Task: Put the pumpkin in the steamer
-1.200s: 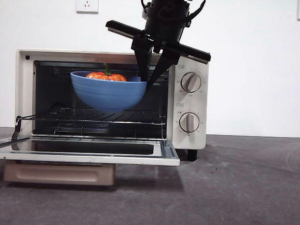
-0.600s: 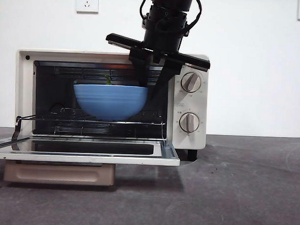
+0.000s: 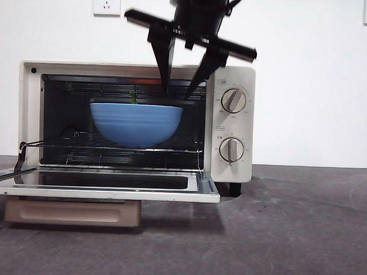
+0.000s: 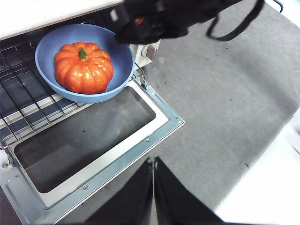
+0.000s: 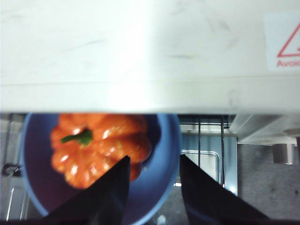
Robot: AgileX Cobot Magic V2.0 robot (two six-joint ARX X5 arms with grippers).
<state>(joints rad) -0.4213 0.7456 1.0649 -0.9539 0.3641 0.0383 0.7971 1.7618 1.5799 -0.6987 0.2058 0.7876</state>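
The placing step looks all but done: the pumpkin sits in the blue bowl, which rests on the wire rack inside the steamer, its door dropped flat. The right hand hangs just above the bowl's near rim with its jaws spread, gripping nothing. What the next move seems to call for is a clean lift away. The left hand, pressed together, waits over the worktop
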